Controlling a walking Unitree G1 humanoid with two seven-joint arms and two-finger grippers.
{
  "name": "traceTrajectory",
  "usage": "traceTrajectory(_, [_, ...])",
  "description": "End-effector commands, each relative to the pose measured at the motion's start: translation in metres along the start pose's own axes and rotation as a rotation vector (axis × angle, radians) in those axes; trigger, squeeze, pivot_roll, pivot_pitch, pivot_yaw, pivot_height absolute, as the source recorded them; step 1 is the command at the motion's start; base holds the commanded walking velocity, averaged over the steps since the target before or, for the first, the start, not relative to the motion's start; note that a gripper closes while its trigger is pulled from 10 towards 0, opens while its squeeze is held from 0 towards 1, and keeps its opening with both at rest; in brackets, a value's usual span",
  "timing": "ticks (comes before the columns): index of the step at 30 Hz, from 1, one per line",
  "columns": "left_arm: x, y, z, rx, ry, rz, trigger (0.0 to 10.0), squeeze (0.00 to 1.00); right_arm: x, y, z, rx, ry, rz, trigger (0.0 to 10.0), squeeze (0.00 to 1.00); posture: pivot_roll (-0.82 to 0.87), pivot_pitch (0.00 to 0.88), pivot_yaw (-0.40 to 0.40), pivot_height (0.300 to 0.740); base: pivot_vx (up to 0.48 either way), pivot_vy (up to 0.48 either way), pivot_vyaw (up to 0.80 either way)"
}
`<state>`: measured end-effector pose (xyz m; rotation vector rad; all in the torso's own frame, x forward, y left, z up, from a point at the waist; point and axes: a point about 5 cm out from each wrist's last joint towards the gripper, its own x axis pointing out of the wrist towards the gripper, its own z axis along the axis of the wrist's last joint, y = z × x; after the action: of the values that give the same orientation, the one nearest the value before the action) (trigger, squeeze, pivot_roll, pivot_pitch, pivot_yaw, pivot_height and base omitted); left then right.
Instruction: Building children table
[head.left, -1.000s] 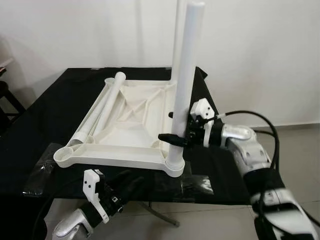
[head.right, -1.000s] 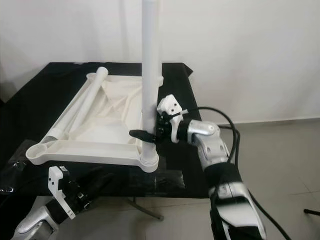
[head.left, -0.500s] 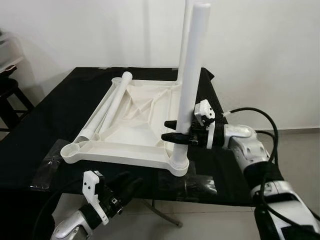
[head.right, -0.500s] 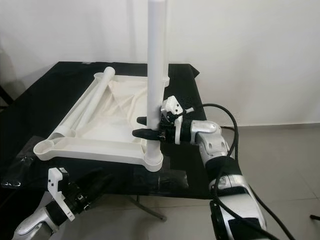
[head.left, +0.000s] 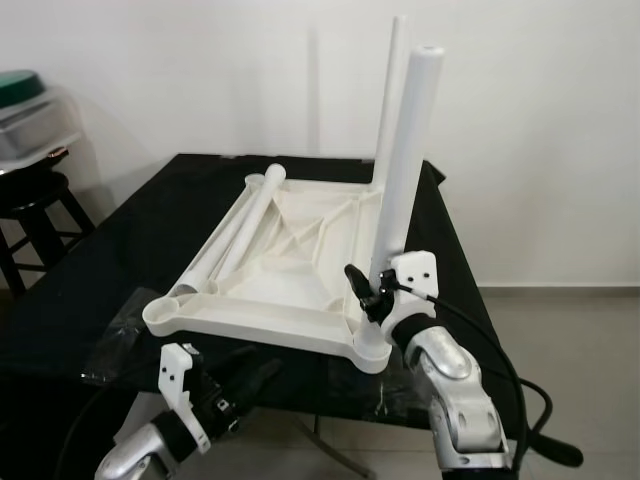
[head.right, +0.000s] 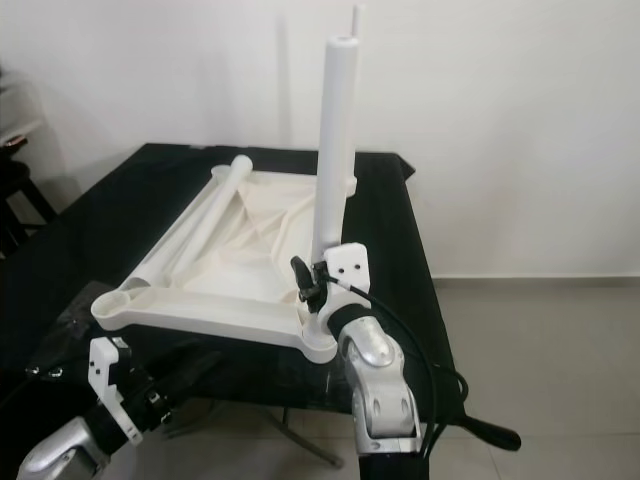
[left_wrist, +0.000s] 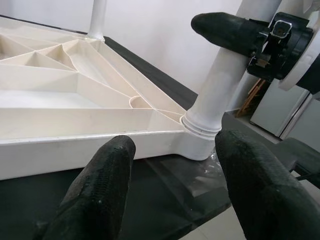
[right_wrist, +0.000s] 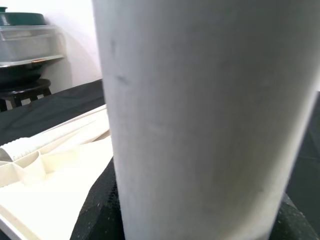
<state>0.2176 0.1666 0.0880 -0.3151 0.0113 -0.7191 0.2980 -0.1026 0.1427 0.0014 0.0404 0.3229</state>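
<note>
Now we are pinching the upright leg (head.left: 402, 190) low down with our right gripper (head.left: 366, 291), our arm swung closer than before, seating it in the upturned tabletop's (head.left: 270, 250) corner socket; left gripper (left_wrist: 175, 165) fingers are hanging spread by the bench (head.left: 120, 260) edge.

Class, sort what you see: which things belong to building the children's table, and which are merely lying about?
Job:
- upturned white tabletop
- upright leg held by right gripper
- far upright leg
- loose legs lying on the tabletop

Lying about:
- clear plastic wrap
- stool
- lidded container
</note>
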Motion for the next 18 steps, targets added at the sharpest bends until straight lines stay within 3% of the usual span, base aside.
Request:
traceTrajectory(1, [0.001,0.002,0.000,-0.007,0.003,-0.001,10.0,0.00,0.008,0.007,-0.042,0.047,0.207,0.015,10.0,0.00,0.03,0.000,0.041,0.740,0.000,0.000,0.00])
traceTrajectory(4, [0.002,0.002,0.000,-0.006,0.000,0.001,10.0,0.00,0.015,0.003,-0.034,0.039,0.178,0.028,10.0,0.00,0.03,0.000,0.041,0.740,0.000,0.000,0.00])
traceTrajectory(5, [0.002,0.002,0.000,-0.003,-0.002,0.002,10.0,0.00,0.017,0.002,-0.029,0.043,0.166,0.076,10.0,0.92,0.03,0.000,0.038,0.740,0.000,0.000,0.00])
traceTrajectory(6, [0.003,0.002,0.000,-0.002,-0.004,0.002,10.0,0.00,0.020,0.002,-0.022,0.046,0.146,0.178,10.0,1.00,0.02,0.000,0.039,0.740,0.000,0.000,0.00])
traceTrajectory(9, [0.005,0.002,0.000,-0.003,-0.007,0.002,10.0,0.00,0.023,-0.001,-0.006,0.019,0.108,0.371,10.0,1.00,0.02,0.000,0.041,0.740,0.000,0.000,0.00])
traceTrajectory(10, [0.005,0.002,0.000,-0.003,-0.007,0.002,10.0,0.00,0.023,-0.001,-0.006,0.019,0.108,0.371,10.0,1.00,0.02,0.000,0.041,0.740,0.000,0.000,0.00])
traceTrajectory(11, [0.005,0.002,0.000,-0.005,-0.008,0.001,10.0,0.00,0.023,-0.006,0.004,-0.041,0.081,0.478,10.0,0.91,0.02,0.000,0.041,0.740,0.000,0.000,0.00])
traceTrajectory(13, [0.006,0.002,0.000,-0.007,-0.009,0.000,10.0,0.00,0.019,-0.007,0.011,-0.086,0.071,0.524,10.0,0.91,0.02,0.000,0.040,0.740,0.000,0.000,0.00])
traceTrajectory(14, [0.007,0.001,0.000,-0.010,-0.010,-0.001,10.0,0.00,0.017,-0.015,0.021,-0.137,0.047,0.593,10.0,0.00,0.02,0.000,0.035,0.740,0.000,0.000,0.00])
traceTrajectory(18, [0.008,0.001,0.000,-0.012,-0.013,-0.004,10.0,0.00,0.018,-0.032,0.037,-0.232,0.035,0.736,10.0,0.00,0.03,0.000,0.028,0.740,0.000,0.000,0.00])
